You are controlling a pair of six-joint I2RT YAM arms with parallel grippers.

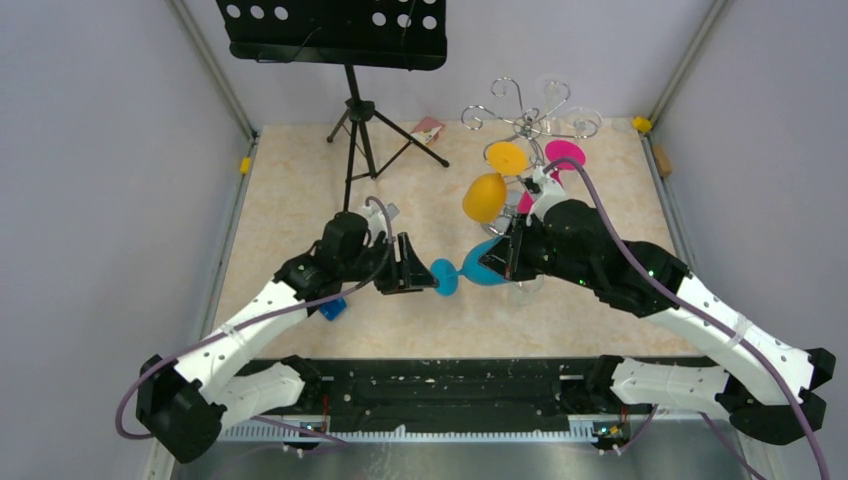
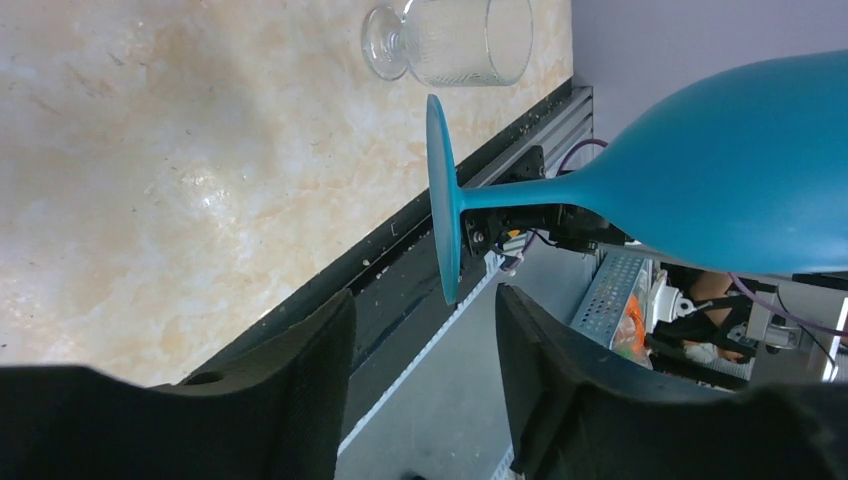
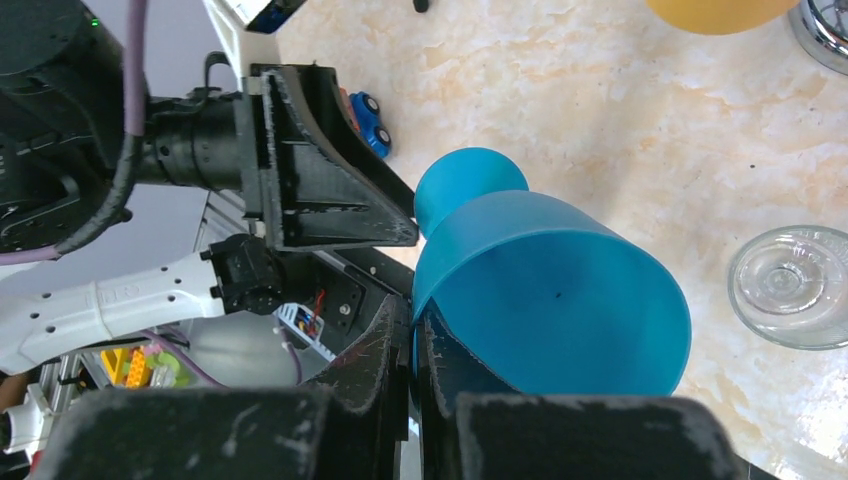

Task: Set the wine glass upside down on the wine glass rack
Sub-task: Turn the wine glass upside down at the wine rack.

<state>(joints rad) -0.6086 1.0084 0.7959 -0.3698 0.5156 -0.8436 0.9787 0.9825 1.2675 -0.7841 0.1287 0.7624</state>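
Bright even light, soft shadows, mostly sharp

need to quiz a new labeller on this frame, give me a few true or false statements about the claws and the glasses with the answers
1. The right claw is shut on the rim of the teal wine glass. True.
2. The teal wine glass already hangs on the wine glass rack. False: it is held sideways in the air between the two arms, short of the rack.
3. The left claw is open and faces the foot of the teal wine glass. True.
4. The left claw holds the blue toy car. False: the car lies on the table beside the left arm.
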